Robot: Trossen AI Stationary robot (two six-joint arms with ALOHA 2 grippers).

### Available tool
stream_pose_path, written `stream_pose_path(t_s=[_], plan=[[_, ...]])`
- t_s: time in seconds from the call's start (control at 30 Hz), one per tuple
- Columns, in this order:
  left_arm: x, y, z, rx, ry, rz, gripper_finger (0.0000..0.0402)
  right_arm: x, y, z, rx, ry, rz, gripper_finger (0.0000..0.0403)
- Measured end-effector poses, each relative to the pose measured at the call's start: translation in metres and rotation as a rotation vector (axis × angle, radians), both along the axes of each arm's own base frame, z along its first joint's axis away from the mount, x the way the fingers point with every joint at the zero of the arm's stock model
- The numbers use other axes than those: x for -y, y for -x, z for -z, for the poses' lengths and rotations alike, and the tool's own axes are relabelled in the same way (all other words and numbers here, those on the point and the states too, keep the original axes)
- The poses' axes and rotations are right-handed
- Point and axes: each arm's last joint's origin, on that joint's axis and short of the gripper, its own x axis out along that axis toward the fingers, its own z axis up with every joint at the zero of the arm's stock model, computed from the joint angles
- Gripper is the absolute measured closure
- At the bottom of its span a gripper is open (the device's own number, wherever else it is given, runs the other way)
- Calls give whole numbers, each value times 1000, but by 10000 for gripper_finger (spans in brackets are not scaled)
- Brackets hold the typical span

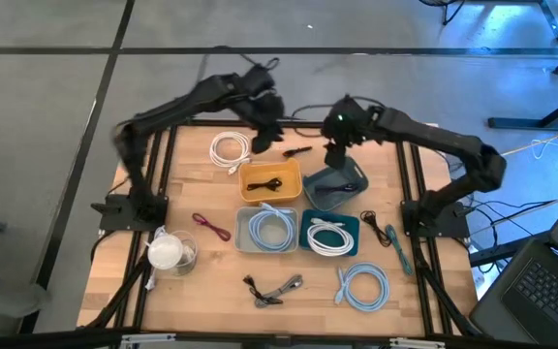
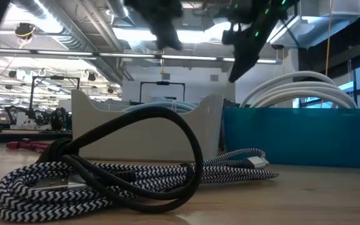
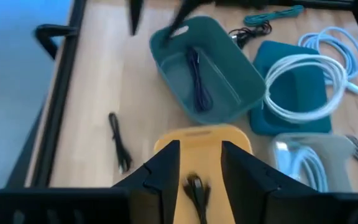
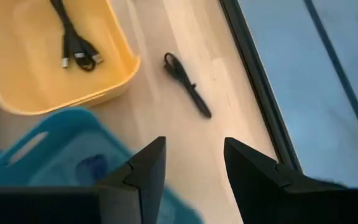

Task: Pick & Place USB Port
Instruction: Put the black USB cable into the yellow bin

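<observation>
A short black USB cable [image 1: 296,152] lies on the wood near the table's far edge, also seen in the left wrist view [image 3: 120,142] and the right wrist view [image 4: 188,84]. My left gripper [image 1: 263,131] hangs open above the far-left corner of the yellow bin [image 1: 271,181]; in its wrist view [image 3: 201,168] the bin [image 3: 204,140] shows between the fingers. My right gripper [image 1: 335,150] hangs open over the far rim of the dark teal bin [image 1: 335,186], to the right of the cable; its wrist view [image 4: 194,168] looks down on the bare wood.
The yellow bin holds a black cable [image 4: 73,43]; the dark teal bin [image 3: 207,68] holds a dark cable. Nearer stand a pale bin [image 1: 271,231] and a teal bin [image 1: 329,236] with coiled cables. Loose cables: white coil [image 1: 229,147], red [image 1: 211,226], braided [image 1: 274,289], pale blue [image 1: 364,288].
</observation>
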Motion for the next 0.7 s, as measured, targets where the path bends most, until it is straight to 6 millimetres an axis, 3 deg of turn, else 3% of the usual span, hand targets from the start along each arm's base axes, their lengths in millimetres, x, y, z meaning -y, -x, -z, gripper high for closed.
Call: stream_pose_path(t_s=[0.1,0.37,0.53,0.7], plan=[[22,34,-8,37,-33,-52,301,21,-7,17,-6,-23,-64,237],[74,108,3,246,-42,-136,306,48,-37,75,-61,-25,-240,237],[92,140,3,332,-77,-168,302,59,-55,111,-74,-9,-268,237],[100,155,0,368,-63,-183,305,66,-64,138,-106,6,-263,237]])
